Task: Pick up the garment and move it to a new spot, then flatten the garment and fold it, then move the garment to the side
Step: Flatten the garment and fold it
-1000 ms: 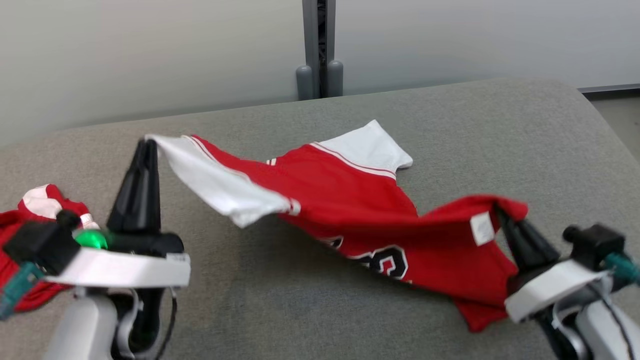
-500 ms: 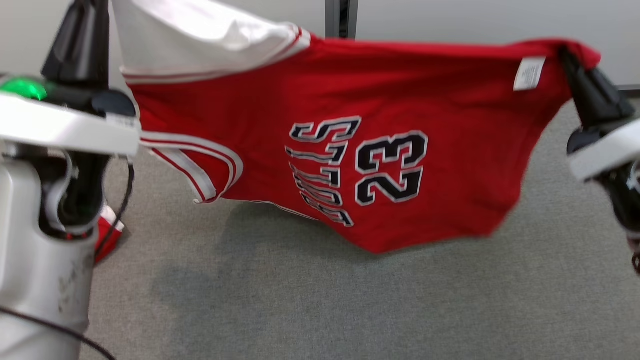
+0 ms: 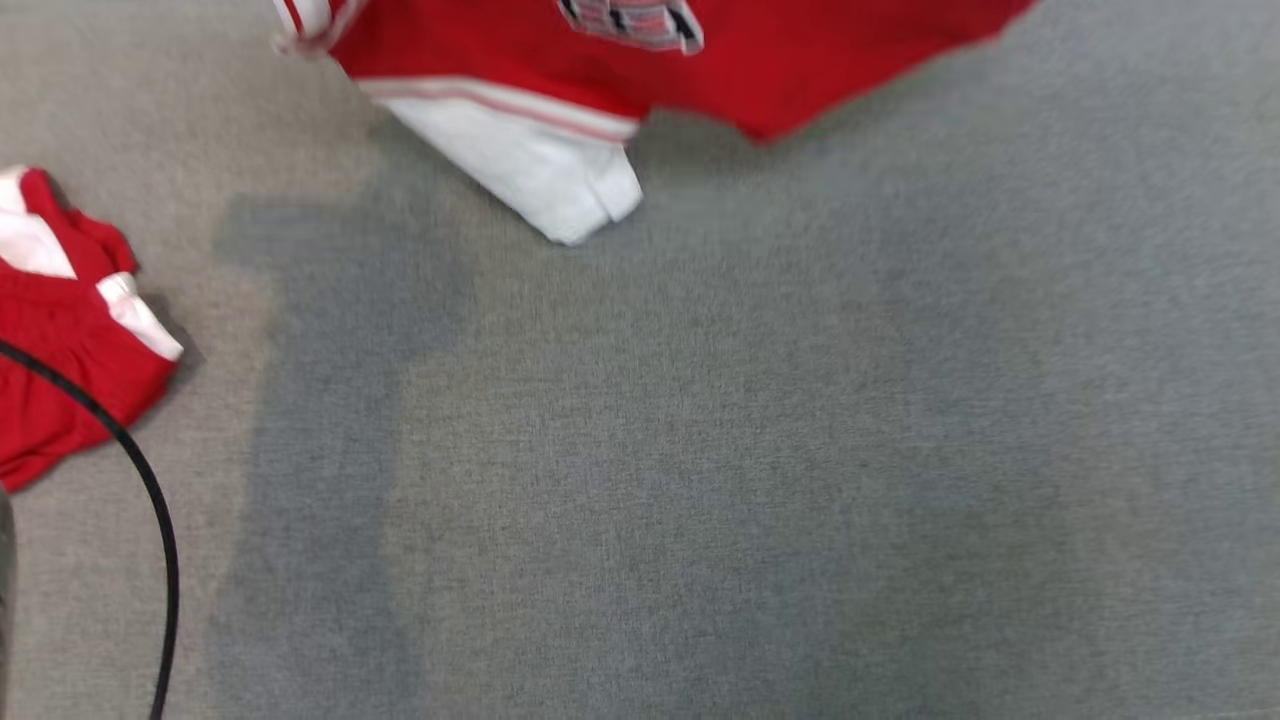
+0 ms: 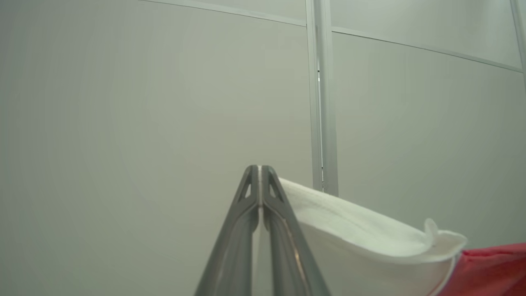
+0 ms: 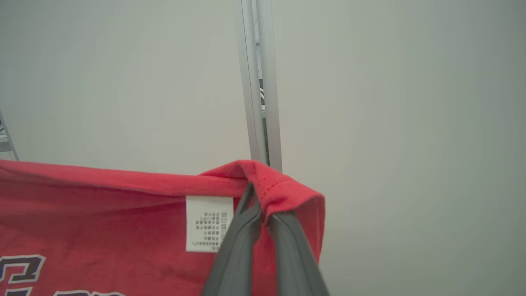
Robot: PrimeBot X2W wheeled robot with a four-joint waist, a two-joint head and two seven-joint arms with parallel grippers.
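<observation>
Holds the garment (image 3: 620, 40) hoisted, spread above the grey surface (image 3: 700, 450), not slumped there as 1 second ago; clamps left gripper (image 4: 259, 168) tight on white sleeve (image 4: 361, 230), right gripper (image 5: 258, 197) tight on red corner (image 5: 287, 189). Means pickup done; carrying to a new spot next.

The head camera looks steeply down, close over the grey tabletop (image 3: 700, 450), with the jersey (image 3: 800, 50) at its top edge. The wrist cameras look along the left pincer (image 4: 259, 170) and right pincer (image 5: 259, 205) toward the pale wall (image 4: 123, 123), sharing its metal post (image 4: 324, 123) and the jersey.

Nothing legible right now.
White care tag (image 5: 208, 223) on the red fabric jersey (image 5: 102, 222): print too tiny; dark outlined lettering (image 5: 18, 260) cropped.
</observation>
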